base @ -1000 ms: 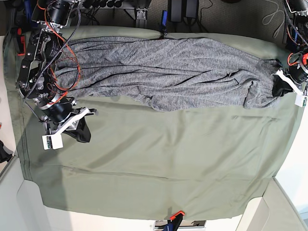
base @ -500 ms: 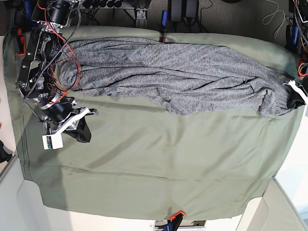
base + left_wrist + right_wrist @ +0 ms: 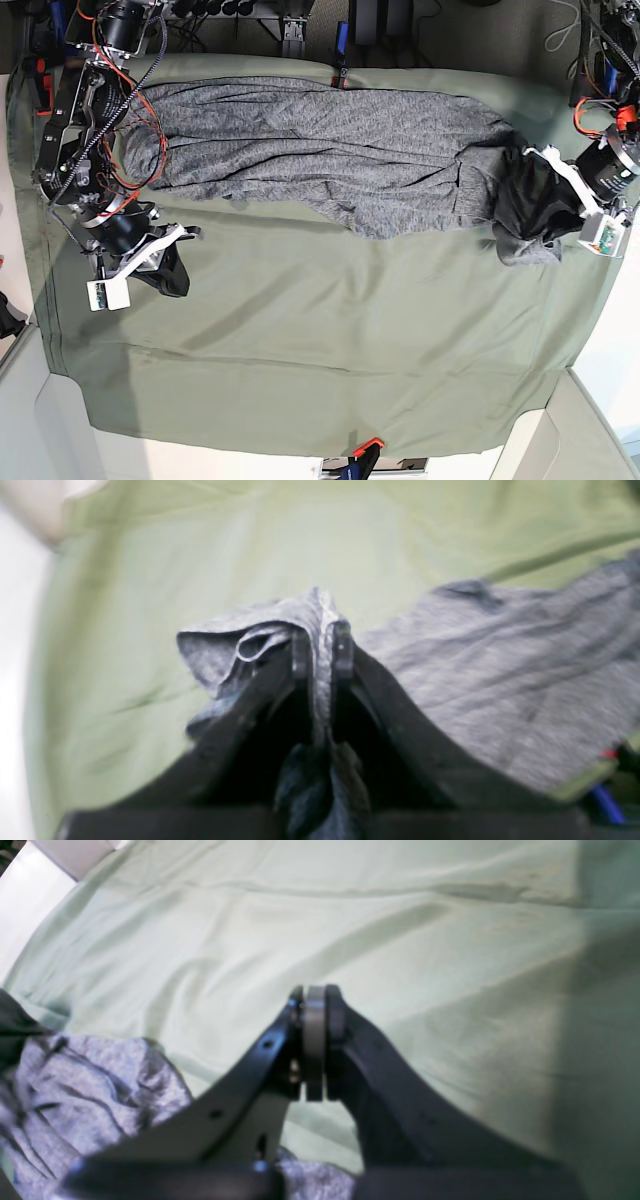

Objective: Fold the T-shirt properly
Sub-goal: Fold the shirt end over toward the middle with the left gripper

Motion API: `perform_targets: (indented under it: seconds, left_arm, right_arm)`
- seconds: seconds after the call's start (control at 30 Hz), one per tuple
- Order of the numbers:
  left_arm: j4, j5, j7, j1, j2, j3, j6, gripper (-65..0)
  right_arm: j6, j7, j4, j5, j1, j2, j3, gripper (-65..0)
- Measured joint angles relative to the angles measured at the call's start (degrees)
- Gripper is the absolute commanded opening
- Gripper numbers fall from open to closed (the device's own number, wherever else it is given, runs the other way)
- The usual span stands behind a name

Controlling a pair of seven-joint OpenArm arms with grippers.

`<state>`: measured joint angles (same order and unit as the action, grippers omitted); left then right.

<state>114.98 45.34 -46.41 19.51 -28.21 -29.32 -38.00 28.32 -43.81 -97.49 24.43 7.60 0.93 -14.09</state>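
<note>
Left claw (image 3: 320, 645) has its jaws pinched down on a bunched fold of the shirt (image 3: 330, 150), the cloth squeezed between the pads and spilling out to one side. From the base view that claw sits at the table's right edge, with the end of the shirt lifted and doubled dark under it. The rest of the shirt lies in a long wrinkled band across the far side of the green cloth (image 3: 330, 330), reaching to the other arm's end.

Right claw (image 3: 314, 1012) hangs over bare green cloth with its jaws pressed together on nothing; the shirt shows only beside and behind it, at the picture's lower left corner.

What worries me is that only one end is held. If the left arm carries its end over, the free end may drag and the band twist rather than fold flat, since nothing pins it. The grip is on a thick wad, so the layers could slide apart or slip out partway. The thin knit is already creased, and those wrinkles would get folded in. The green cloth itself could ruck up beneath.
</note>
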Motion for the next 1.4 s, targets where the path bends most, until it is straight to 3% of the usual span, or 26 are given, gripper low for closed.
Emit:
perform_targets:
  seconds: [0.13,0.27,0.33,0.43,0.6,0.67,0.83,0.93,1.03,1.13,1.2,1.33,1.4]
  left_arm:
    - [0.6,-1.6,-0.2,0.0,0.6,10.7,0.0,-65.0]
    - [0.6,-9.0,1.5,-0.2,2.1,22.3,0.2,-65.0]
    - [0.6,-12.3,3.6,-0.1,2.7,26.6,2.1,-65.0]
    - [0.5,-15.6,4.4,-0.3,3.1,30.6,3.1,-65.0]
    - [0.5,-15.6,4.5,-3.0,3.7,35.3,3.1,-65.0]
    - [0.5,-15.8,4.5,-4.0,5.0,36.4,3.1,-62.7]
    - [0.5,-16.6,4.9,-4.0,9.1,38.0,3.1,-40.2]
    - [0.5,-16.9,4.9,-4.0,9.1,37.9,3.1,-31.9]
    - [0.5,-12.7,4.0,-4.0,9.1,37.9,3.0,-31.7]
    - [0.6,-4.7,3.4,-4.0,9.2,37.9,-0.2,-31.7]
    - [0.9,-3.7,3.1,-4.0,9.2,37.7,-0.4,-31.7]
    - [2.7,-1.5,2.7,-4.0,9.2,32.7,-1.1,-31.8]
    - [3.0,-1.2,2.1,-4.0,9.2,28.9,-1.3,-31.9]
  right_arm:
    - [0.0,0.0,0.0,0.5,0.0,0.0,0.0,-65.0]
    - [0.0,0.0,0.0,0.5,0.0,0.0,0.0,-65.0]
    - [0.0,0.0,0.0,0.5,0.0,0.0,0.0,-65.0]
    - [0.0,0.0,0.0,0.5,0.0,0.0,0.0,-65.0]
    - [0.0,-1.3,0.0,0.9,0.0,0.0,0.0,-65.0]
    - [0.0,-2.1,0.0,2.3,0.0,0.0,0.0,-65.0]
    - [1.1,-3.2,0.0,4.3,0.0,0.0,0.0,-65.0]
    - [1.3,-3.3,0.0,4.3,0.0,0.0,0.0,-65.0]
    - [1.4,-3.6,-0.3,8.3,-0.3,0.0,-0.4,-65.0]
    - [3.2,-3.8,-3.0,11.5,-1.0,0.0,-1.7,-65.0]
    - [3.2,-3.9,-5.8,11.6,-1.7,0.0,-3.1,-64.2]
    - [3.4,-5.8,-11.3,11.8,-3.7,0.0,-7.1,-47.3]
    - [3.4,-6.2,-12.2,11.8,-4.5,0.0,-9.5,-41.9]
